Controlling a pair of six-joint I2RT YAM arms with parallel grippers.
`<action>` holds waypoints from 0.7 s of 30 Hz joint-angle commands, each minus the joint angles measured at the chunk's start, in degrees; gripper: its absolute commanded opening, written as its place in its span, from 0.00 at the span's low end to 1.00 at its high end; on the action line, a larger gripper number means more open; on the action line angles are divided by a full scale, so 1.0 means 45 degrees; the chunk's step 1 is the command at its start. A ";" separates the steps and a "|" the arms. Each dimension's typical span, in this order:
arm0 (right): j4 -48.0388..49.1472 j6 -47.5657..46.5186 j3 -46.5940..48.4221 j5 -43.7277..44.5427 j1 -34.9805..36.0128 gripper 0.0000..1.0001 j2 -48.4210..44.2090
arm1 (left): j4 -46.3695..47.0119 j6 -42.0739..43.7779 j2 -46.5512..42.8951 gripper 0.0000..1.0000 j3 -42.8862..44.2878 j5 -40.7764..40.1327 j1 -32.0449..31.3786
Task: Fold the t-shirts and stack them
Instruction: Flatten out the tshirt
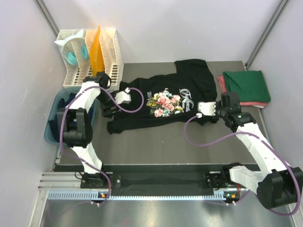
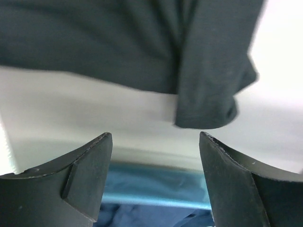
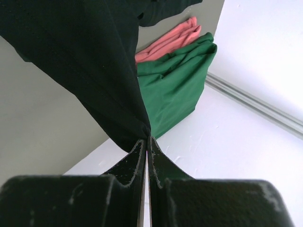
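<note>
Three t-shirts lie on the table. One black t-shirt with a flower print is spread out in the middle. Two folded ones are at the far right, the green t-shirt on top of the pinkish-red t-shirt. The right gripper is pinched closed on the black one's right edge. The left gripper stands wide with nothing between its fingers, just beside the shirt's left edge and near one teal tub.

White-and-black arms, purple cables
</note>
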 commanded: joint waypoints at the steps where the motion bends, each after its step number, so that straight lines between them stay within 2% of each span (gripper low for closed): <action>1: 0.0149 0.0188 0.0907 0.0368 -0.0188 0.00 0.0044 | -0.3392 0.1127 0.0996 0.79 0.0840 0.0933 0.0233; 10: -0.0085 0.0364 0.0810 0.0563 -0.0169 0.00 0.0005 | -0.3041 0.1734 0.1914 0.76 0.0878 0.0504 0.0936; 21: 0.0031 0.0559 0.1005 0.0641 -0.0071 0.00 0.0395 | -0.2612 0.1637 0.2716 0.72 0.0996 0.0580 0.1015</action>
